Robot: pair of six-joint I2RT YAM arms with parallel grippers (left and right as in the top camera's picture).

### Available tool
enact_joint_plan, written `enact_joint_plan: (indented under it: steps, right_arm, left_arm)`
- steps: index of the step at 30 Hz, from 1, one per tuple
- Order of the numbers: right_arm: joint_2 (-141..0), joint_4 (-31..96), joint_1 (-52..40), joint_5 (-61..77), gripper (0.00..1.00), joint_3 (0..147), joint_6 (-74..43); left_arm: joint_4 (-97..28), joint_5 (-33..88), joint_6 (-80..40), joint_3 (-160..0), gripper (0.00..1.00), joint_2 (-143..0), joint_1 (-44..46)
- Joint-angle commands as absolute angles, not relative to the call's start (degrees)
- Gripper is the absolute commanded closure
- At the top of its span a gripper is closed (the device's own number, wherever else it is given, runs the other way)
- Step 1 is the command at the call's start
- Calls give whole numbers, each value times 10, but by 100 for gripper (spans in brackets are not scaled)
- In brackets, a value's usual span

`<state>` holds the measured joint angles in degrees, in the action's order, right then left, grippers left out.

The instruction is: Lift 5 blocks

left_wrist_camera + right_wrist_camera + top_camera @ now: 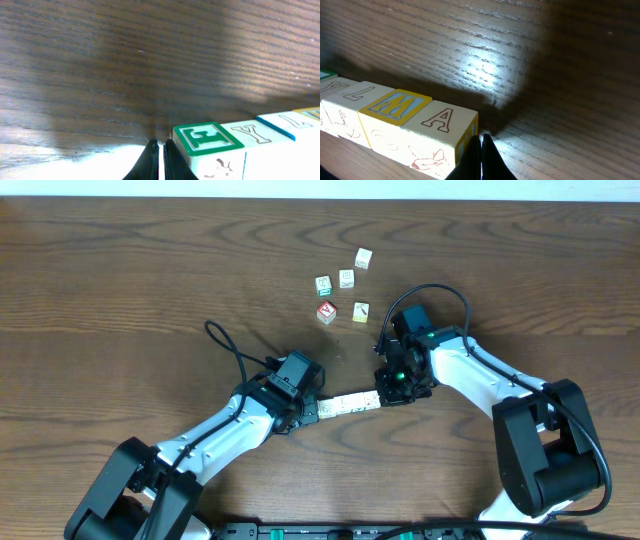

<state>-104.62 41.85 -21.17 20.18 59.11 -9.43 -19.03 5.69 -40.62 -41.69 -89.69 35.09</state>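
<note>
A straight row of several lettered cream blocks [350, 404] lies end to end between my two grippers. My left gripper [318, 412] is shut, and the side of its closed fingers presses on the green E block [205, 137] at the row's left end. In the left wrist view that gripper [160, 141] has nothing between its tips. My right gripper [383, 395] is shut too and leans on the A block [440, 120] at the other end. Nothing sits between the right gripper's [481, 136] tips either. Whether the row touches the table I cannot tell.
Loose cubes sit farther back: a red-faced cube [326, 311], a yellowish one [361, 311], and three pale ones [323, 284] [346, 278] [363, 257]. Dark wooden table [120, 300] stretches left and right. A black cable [232, 350] loops over the left arm.
</note>
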Motion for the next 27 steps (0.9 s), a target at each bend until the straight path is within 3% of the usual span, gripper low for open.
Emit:
enact_joint_plan:
  steps: [1,27]
  right_arm:
    - [-1052,415,-211,213,99,587,-76]
    - [-1052,383,-256,342,99,587,-111]
  left_arm:
    - [-191,69,-386,-415,93,-900,352]
    - [-142,142,-338,-415,93,-900,391]
